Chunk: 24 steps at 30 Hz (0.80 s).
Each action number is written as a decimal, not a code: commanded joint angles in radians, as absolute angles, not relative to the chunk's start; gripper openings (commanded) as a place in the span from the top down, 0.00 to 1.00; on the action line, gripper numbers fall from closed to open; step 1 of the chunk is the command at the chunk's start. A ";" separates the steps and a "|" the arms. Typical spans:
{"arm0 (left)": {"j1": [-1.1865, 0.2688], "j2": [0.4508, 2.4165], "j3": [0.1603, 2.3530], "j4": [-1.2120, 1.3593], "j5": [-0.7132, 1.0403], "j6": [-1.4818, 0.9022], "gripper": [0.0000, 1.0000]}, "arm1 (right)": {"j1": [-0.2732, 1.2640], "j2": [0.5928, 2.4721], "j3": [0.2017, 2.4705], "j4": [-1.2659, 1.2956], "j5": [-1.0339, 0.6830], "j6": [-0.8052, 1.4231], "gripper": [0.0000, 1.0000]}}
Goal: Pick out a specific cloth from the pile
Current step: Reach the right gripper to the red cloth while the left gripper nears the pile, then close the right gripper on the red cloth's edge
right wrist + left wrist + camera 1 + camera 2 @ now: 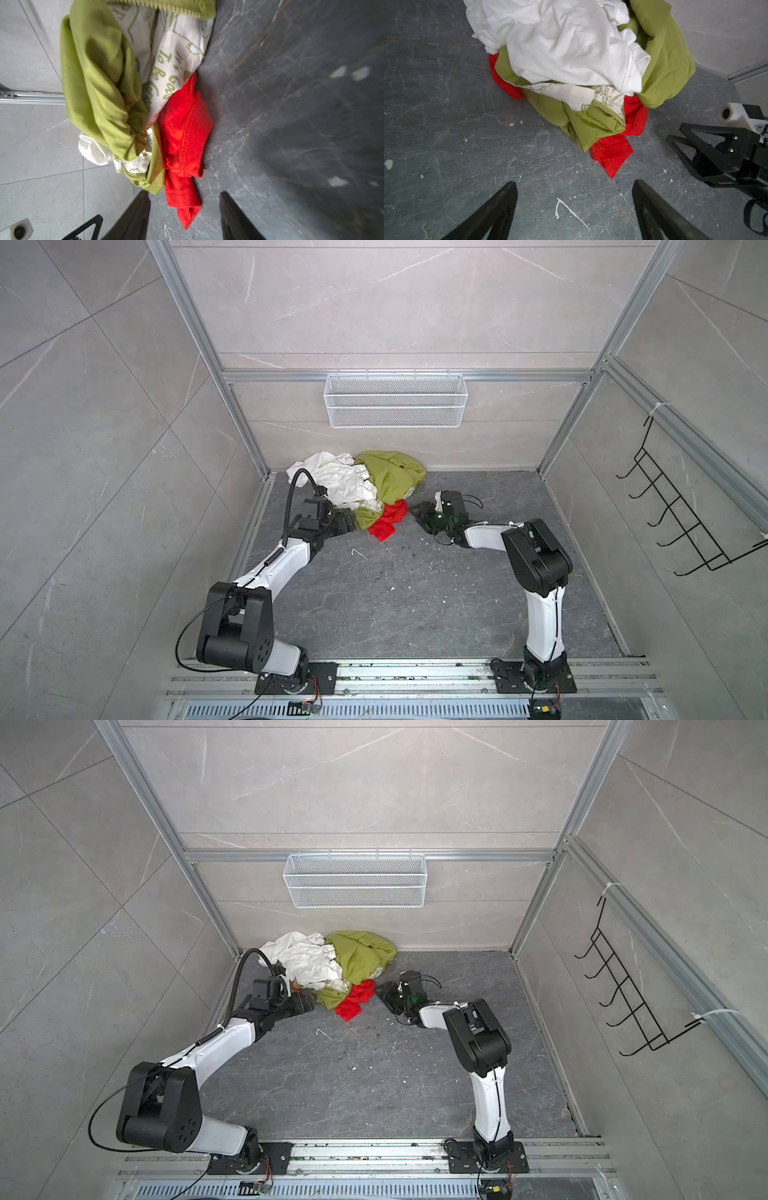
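Your right pincer [184, 194], parted and empty, faces the thin bright red cloth [185, 135]; slide one jaw along the dark bench [291, 104] under its tip, missing the olive-green zippered cloth [99, 83].

Robot lab cell: aluminium framing [274, 376], stone-look panels [395, 302], rail-mounted arms [286, 562].

Item, the cloth [185, 145]: red, is lying at the edge of the pile [97, 83] on the dark floor [291, 124]. Its corner is just in front of the parted fingers of my right gripper [184, 192], touching neither.
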<state>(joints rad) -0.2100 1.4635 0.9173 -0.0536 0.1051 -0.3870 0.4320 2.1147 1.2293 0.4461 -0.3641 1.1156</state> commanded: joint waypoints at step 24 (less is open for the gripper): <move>-0.216 1.499 0.946 -0.036 0.135 -0.433 0.11 | 0.465 2.305 1.390 0.448 -0.388 1.190 0.51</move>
